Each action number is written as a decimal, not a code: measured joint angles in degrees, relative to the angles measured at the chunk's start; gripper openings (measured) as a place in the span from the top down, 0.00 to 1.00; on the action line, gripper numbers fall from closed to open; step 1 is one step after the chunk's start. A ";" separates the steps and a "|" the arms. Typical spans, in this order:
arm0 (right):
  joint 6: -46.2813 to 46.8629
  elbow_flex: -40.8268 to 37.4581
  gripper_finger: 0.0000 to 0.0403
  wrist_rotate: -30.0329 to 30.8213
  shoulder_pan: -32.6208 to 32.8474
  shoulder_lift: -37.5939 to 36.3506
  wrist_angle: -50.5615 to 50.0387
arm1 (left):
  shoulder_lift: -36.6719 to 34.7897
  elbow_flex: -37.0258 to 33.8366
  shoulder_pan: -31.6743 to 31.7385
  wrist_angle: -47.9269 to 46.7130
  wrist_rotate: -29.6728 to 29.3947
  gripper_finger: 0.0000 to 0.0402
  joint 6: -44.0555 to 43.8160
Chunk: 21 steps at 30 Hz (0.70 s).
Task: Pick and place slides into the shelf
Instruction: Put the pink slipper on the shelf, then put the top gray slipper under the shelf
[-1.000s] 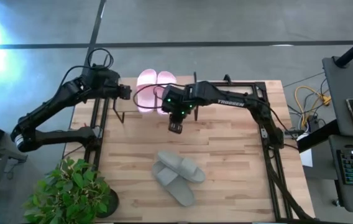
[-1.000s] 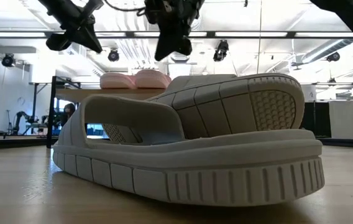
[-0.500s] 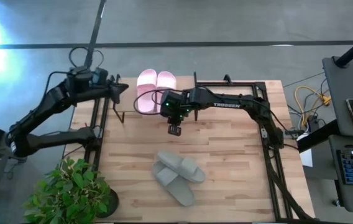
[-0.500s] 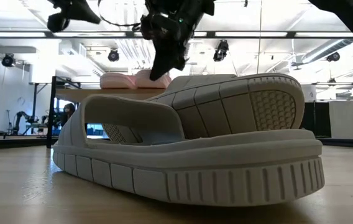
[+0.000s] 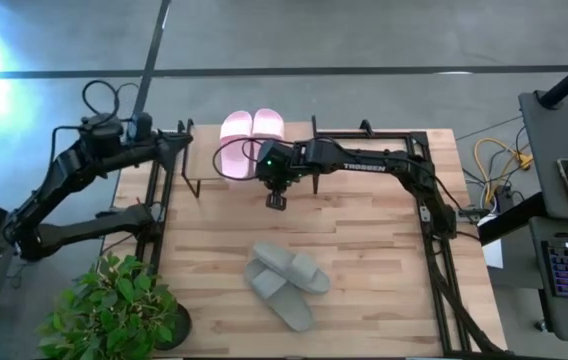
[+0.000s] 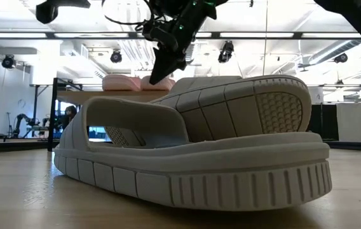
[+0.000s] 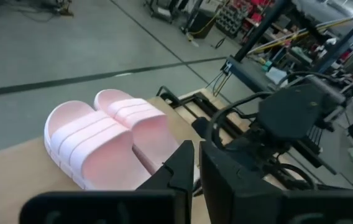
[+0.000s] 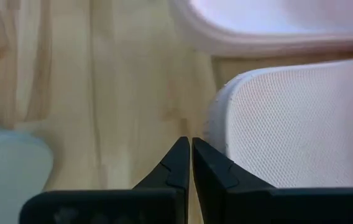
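The pale pink pair (image 5: 252,133) lies side by side on the shelf's light plank top (image 6: 98,95), at the table's far edge; it also shows in the left wrist view (image 7: 105,143). The grey-green pair (image 5: 286,280) lies on the table's near middle, one slide leaning on the other (image 6: 231,127). My right gripper (image 5: 276,201) is shut and hangs just in front of the shelf, beside the pink heels (image 8: 288,118). My left gripper (image 5: 182,146) is shut, up high at the shelf's left end.
Black frame rails run along the table's left (image 5: 159,200) and right (image 5: 434,230) sides. A potted plant (image 5: 114,310) stands at the near left corner. Bare wood (image 5: 364,230) lies between the shelf and the grey-green pair.
My left arm has drawn back toward the table's left edge and risen, away from the shelf. My right gripper has come down a little and tipped toward the pink pair on the shelf, staying shut. The right pink slide has moved a little toward the far edge; the other slides have not moved.
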 joint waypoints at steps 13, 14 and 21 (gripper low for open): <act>0.53 1.71 0.97 -10.48 1.08 -7.67 -10.02 | 0.85 -2.26 -0.55 0.27 0.38 0.97 1.38; 0.74 1.53 0.97 -10.48 1.26 -9.02 -11.67 | 1.30 -2.81 -0.91 0.66 0.85 0.97 1.33; 8.69 -3.96 0.97 -10.01 1.54 -21.03 -17.15 | 6.55 -4.14 -9.42 17.73 7.05 0.97 -3.94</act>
